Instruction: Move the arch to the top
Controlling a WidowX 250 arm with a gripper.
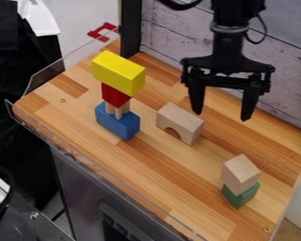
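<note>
1. Pale bare wood makes up the arch (pixel 188 126), which stands on its two feet on the tabletop (pixel 146 160), just picture-left of the claw (pixel 221 116) and lower in the view. The claw is spread wide, with nothing between its fingers (pixel 196 99).

2. A descent straight from here would probably miss: the arch lies off to one side of the gap, so a finger could land on its roof or shove it along.

3. The arch sits at a slant. If the claw closes without turning to match, it may pinch a corner, and the piece could twist or slip out.

4. "Top" most likely means the yellow block (pixel 118 73), farther picture-left of the claw. Beneath it come a red block (pixel 115 95), slim wooden pillars (pixel 122 109) and a blue block (pixel 117 121). The pillars look the weakest part; a sideways knock or hard press could topple everything.

5. Letting go off-centre, or with one foot past the yellow edge, could tip the arch.

6. Nearer the camera than the claw, a plain wooden block (pixel 240 174) sits askew on a green one (pixel 241 194); a low, wide swing that way might upset it.
</note>
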